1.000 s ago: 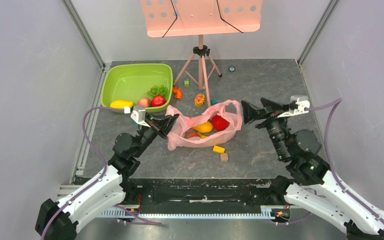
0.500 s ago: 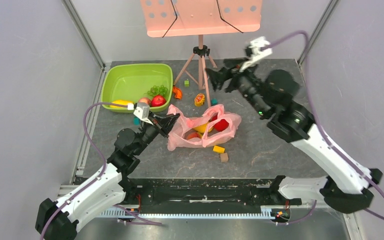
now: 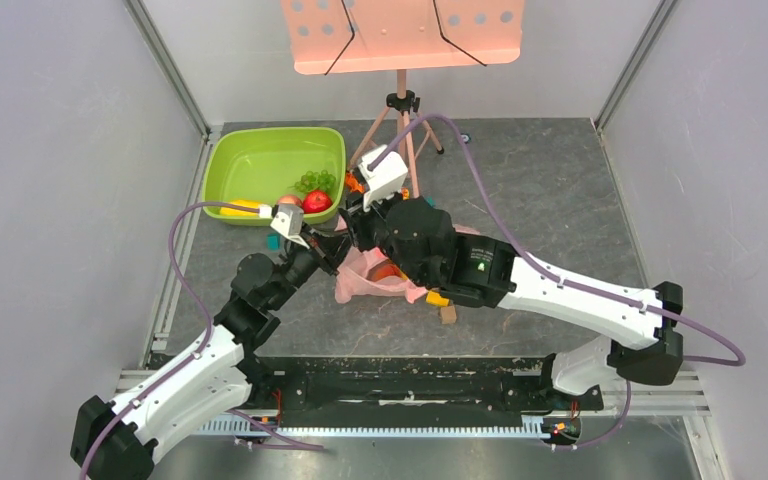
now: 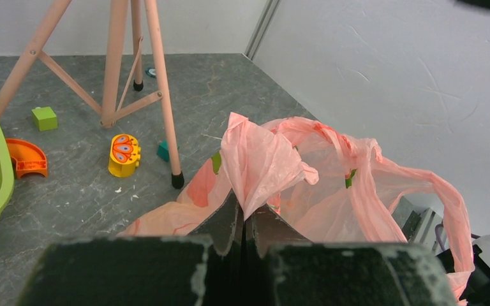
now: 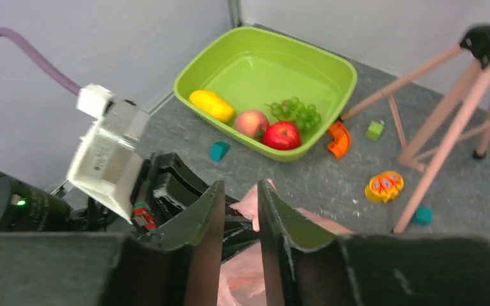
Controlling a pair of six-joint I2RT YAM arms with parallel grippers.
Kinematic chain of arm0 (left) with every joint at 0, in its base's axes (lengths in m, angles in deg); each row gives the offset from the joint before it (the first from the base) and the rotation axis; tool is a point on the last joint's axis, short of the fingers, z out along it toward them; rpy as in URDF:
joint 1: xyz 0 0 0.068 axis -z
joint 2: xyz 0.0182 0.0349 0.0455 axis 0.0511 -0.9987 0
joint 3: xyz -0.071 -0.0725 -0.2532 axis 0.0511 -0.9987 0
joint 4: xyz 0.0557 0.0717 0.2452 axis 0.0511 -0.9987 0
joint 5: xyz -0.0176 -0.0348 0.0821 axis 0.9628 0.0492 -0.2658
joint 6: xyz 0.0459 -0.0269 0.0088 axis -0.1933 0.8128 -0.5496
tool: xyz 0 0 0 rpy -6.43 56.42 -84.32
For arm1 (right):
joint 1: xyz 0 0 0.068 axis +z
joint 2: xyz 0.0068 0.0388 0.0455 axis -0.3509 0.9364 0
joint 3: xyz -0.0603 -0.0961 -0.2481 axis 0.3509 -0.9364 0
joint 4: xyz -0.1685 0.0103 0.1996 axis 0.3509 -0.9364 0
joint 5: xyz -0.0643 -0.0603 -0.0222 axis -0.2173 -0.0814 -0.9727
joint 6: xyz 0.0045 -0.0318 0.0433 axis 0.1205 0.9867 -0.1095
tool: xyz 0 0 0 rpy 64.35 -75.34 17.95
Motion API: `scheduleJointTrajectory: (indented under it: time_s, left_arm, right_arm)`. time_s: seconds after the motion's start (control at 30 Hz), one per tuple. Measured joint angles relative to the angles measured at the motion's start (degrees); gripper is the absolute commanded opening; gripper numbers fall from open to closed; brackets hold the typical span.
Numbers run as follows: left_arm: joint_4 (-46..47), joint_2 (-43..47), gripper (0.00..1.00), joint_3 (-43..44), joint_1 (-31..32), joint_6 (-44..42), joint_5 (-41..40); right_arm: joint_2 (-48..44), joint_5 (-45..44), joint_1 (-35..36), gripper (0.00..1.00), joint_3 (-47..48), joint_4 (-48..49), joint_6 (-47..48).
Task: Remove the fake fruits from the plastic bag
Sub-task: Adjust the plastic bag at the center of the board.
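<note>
The pink plastic bag [image 4: 332,185] lies crumpled on the grey table, and my left gripper [image 4: 245,217] is shut on a raised fold of its left rim. My right arm stretches across the bag [image 3: 365,282] and hides most of it. My right gripper [image 5: 239,185] hovers just above the left gripper [image 3: 335,247] and the pinched fold, its jaws a narrow gap apart with nothing between them. One reddish fake fruit [image 3: 390,270] shows inside the bag. A yellow fruit [image 5: 212,105], a peach [image 5: 251,122], a red apple [image 5: 281,134] and green grapes [image 5: 295,111] lie in the basin.
The lime-green basin [image 3: 260,160] stands at the back left. A pink stand's tripod [image 3: 401,130] rises behind the bag. Around its legs lie an orange arch [image 5: 339,139], a yellow-orange toy [image 5: 385,185] and a green cube [image 5: 374,130]. In front of the bag are a yellow cube [image 3: 438,298] and a tan cube [image 3: 448,314].
My right arm has swung from the right side, over the back, to above the bag's left rim, its jaws narrowing. The left gripper has kept its hold.
</note>
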Motion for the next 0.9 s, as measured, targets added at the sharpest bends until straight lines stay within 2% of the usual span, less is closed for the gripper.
scheduleJointTrajectory:
  time_s: [0.07, 0.27, 0.53, 0.9]
  left_arm:
    - [-0.6, 0.0, 0.02, 0.0, 0.2, 0.0, -0.2]
    - [-0.9, -0.1, 0.02, 0.2, 0.2, 0.0, -0.4]
    - [-0.9, -0.7, 0.02, 0.3, 0.5, 0.0, -0.4]
    - [-0.9, -0.7, 0.02, 0.3, 0.9, -0.1, -0.4]
  right_arm:
    - [-0.9, -3.9, 0.7, 0.16, -2.6, 1.0, -1.7]
    - [-6.2, -9.5, 0.5, 0.05, -12.7, 0.3, -6.2]
    - [-8.7, -8.5, 0.3, 0.04, -16.4, -3.7, -11.3]
    - [0.2, -1.0, -4.8, 0.04, -16.3, -11.5, -16.7]
